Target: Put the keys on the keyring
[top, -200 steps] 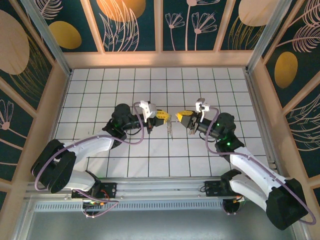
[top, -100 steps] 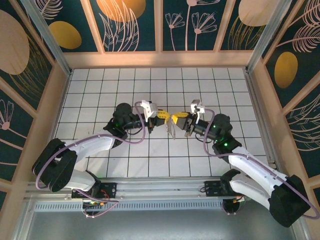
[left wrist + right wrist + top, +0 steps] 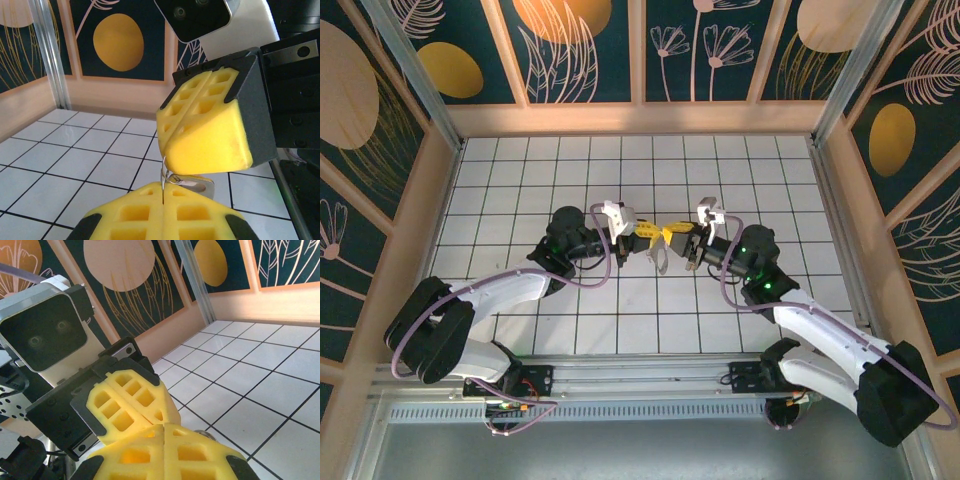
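Both grippers meet tip to tip above the middle of the tiled floor. My left gripper [image 3: 648,236] is shut on the keyring [image 3: 163,181], a thin silver wire loop pinched edge-on in the seam of its yellow fingers [image 3: 200,215]. Part of the ring and its strip hang below the tips [image 3: 660,258]. My right gripper [image 3: 673,237] is shut, its yellow tips [image 3: 200,145] almost touching the ring. A small silver key [image 3: 199,185] sticks out beneath those tips against the ring, and its rounded head shows. In the right wrist view a bit of silver [image 3: 202,432] peeks past my right gripper [image 3: 164,427].
White tiled floor [image 3: 570,170] lies all around, walled by patterned panels [image 3: 585,50] and aluminium posts. Purple cables [image 3: 600,270] loop along both arms. The left wrist camera housing [image 3: 45,337] sits close in front of the right fingers.
My right gripper has moved left until its tips meet the left gripper's. The left gripper has stayed in place with the keyring. Both stayed shut.
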